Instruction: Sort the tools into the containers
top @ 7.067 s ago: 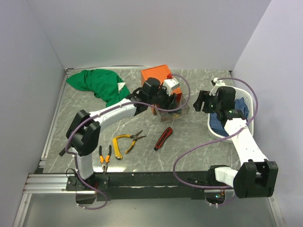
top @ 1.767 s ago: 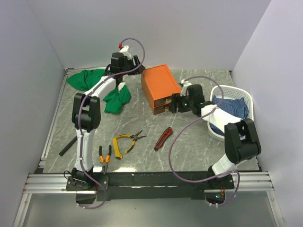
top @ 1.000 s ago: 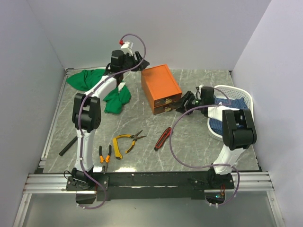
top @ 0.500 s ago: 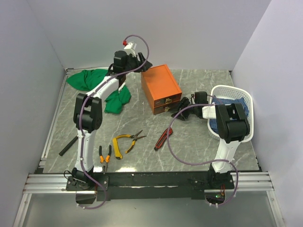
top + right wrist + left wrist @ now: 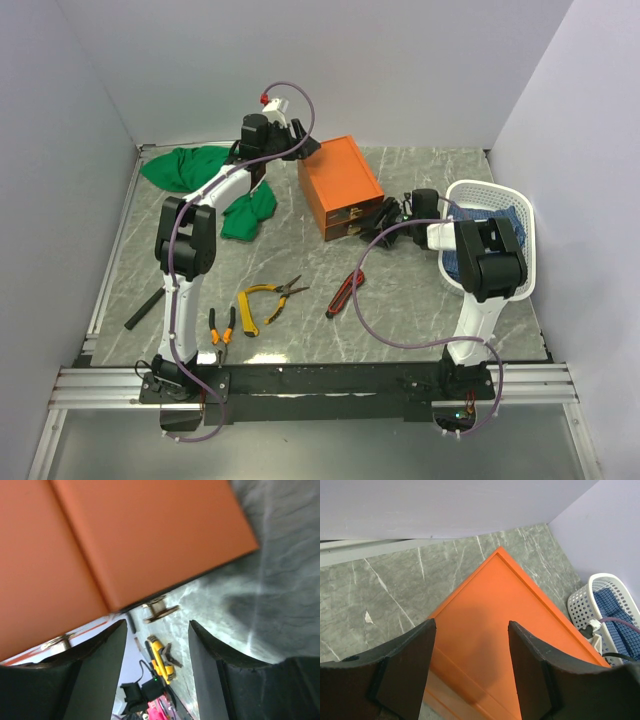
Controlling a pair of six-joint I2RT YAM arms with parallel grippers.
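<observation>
1. Left gripper [image 5: 470, 645]: jaws spread, nothing between them, above the far left corner of the orange box [image 5: 340, 185].
2. Right gripper [image 5: 390, 212]: jaws apart, empty, just beside the box's right side, near its drawers [image 5: 352, 222].
3. Yellow-handled pliers [image 5: 262, 298], orange-black pliers [image 5: 222, 330] and red-black utility knife [image 5: 345, 292] lie in front of the box, well apart from it.
</observation>
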